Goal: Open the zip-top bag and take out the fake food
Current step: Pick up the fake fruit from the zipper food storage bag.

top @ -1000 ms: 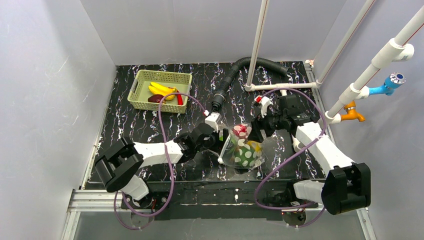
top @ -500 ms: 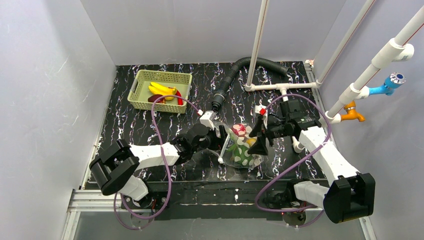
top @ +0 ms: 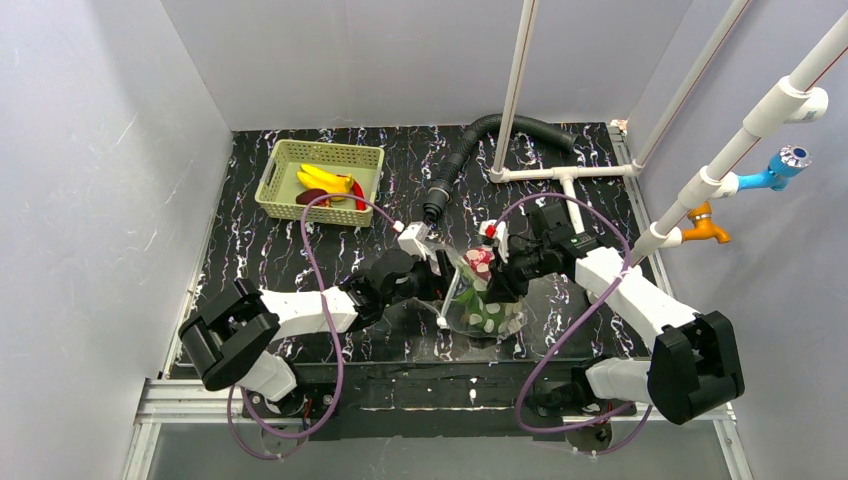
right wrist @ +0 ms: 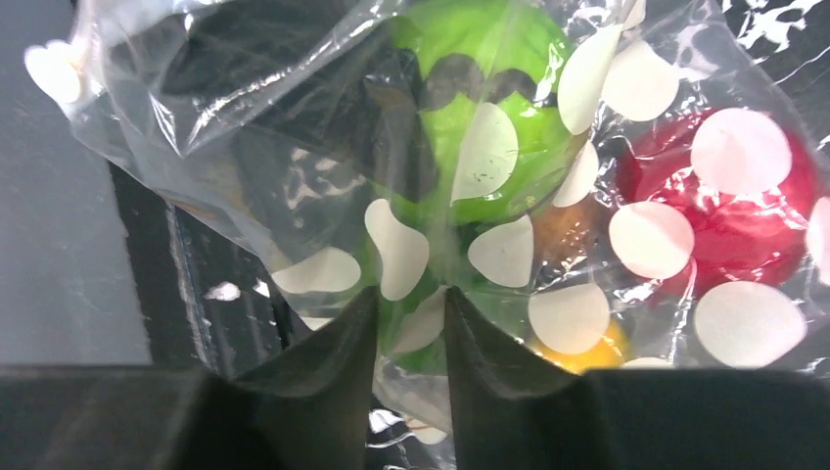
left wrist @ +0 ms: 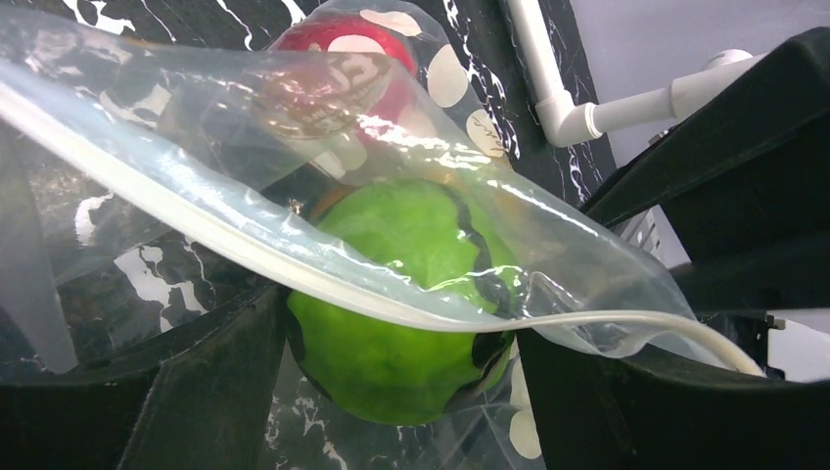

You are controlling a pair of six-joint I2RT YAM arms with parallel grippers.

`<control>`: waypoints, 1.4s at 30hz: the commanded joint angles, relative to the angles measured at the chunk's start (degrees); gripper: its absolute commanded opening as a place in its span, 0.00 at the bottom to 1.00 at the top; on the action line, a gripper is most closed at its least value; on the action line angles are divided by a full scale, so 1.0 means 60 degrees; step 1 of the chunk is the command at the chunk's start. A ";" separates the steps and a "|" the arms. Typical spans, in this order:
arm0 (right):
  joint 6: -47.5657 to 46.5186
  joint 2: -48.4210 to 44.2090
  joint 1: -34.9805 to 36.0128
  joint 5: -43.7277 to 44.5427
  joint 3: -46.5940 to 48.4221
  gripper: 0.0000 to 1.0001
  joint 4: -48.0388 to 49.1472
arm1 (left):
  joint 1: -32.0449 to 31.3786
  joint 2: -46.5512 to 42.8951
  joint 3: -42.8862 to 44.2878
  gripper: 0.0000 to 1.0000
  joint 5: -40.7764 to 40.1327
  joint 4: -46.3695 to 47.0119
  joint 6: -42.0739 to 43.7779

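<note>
A clear, white-spotted plastic zip-top bag (left wrist: 196, 147) held a round green plastic fruit (left wrist: 401, 294) at centre, between the left gripper's (left wrist: 396, 411) spread jaws, and a glossy red piece (left wrist: 338, 69) at twelve o'clock.

- zip-top bag (top: 484, 300): clear, white oval spots, crumpled, bulging up on the table (top: 260, 250), near its front middle.
- zip strip (left wrist: 245, 250) slants across the bag.
- bag film is between my closing right fingers (right wrist: 333, 362).
- inside, packed touching: green piece (left wrist: 401, 294), red apple (right wrist: 729, 211), yellow-orange piece (right wrist: 579, 352).
- bananas (top: 325, 178), red chili (top: 359, 192) and dark piece (top: 308, 197) lie in the basket (top: 325, 147), well apart from the bag.
</note>
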 commanded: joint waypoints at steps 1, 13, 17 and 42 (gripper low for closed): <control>0.0427 0.0108 0.0078 0.0708 0.0315 0.27 0.0290 | 0.0050 -0.0440 -0.0168 0.00 0.0075 0.0412 -0.0140; 0.0152 -0.0144 0.0065 0.1578 0.0482 0.01 0.0111 | 0.0464 -0.1123 -0.1250 0.00 0.0137 0.1567 -0.1317; -0.0259 -0.0067 0.0065 0.1792 0.0637 0.01 -0.0231 | 0.0801 -0.1309 -0.1759 0.00 0.0389 0.2475 -0.2017; -0.0159 -0.0727 -0.0972 0.2253 0.0508 0.01 0.0086 | 0.1755 -0.3793 -0.2353 0.00 0.1596 0.0468 -0.1303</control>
